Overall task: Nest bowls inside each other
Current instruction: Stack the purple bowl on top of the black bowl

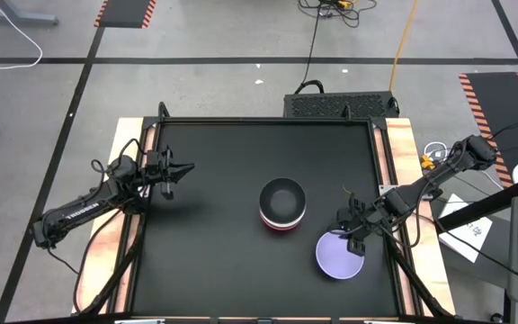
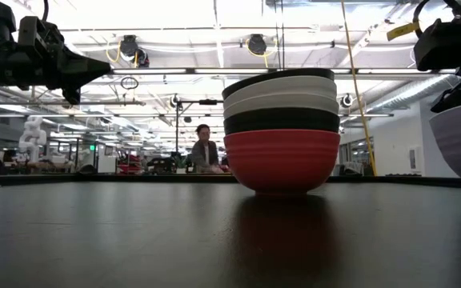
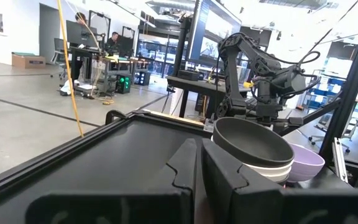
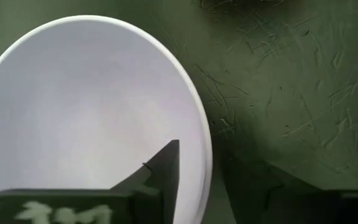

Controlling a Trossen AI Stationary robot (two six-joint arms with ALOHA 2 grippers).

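The right gripper [image 1: 356,236] straddled the lavender bowl's [image 1: 339,255] rim at 4 o'clock of the stack [image 1: 282,205], grip unclear. Next: lift it onto the stack. Left gripper [image 1: 176,171] waited clenched.

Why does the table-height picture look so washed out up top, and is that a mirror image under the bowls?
Low view: bright ceiling lights glare behind the stack of bowls, bleaching the room, and the glossy black table carries a dim reddish reflection beneath the stack. Right wrist view: the lavender bowl is so close that it looks soft, almost white.
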